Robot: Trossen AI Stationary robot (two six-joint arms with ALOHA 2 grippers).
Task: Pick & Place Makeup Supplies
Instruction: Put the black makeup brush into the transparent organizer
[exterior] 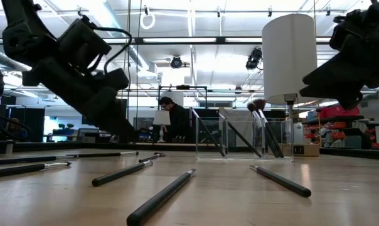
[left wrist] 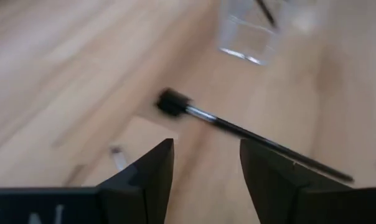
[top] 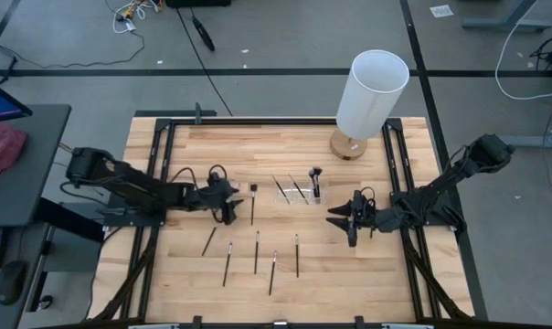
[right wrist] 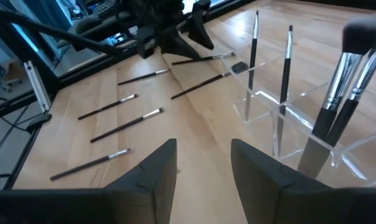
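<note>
Jaws of the left gripper point(left wrist: 206, 168) are seen parted and empty; a brush point(left wrist: 238, 129) lies flat on the table point(top: 166, 283) just beyond the tips, axis slanted across the gap. Right gripper point(right wrist: 203, 165), also parted and empty, waits farther off beside the holder point(top: 299, 194).

Black-handled makeup brushes point(top: 256, 252) lay on the pale striped wooden table point(top: 166, 274), beside a clear holder point(top: 299, 194) and white lamp point(top: 371, 94).
</note>
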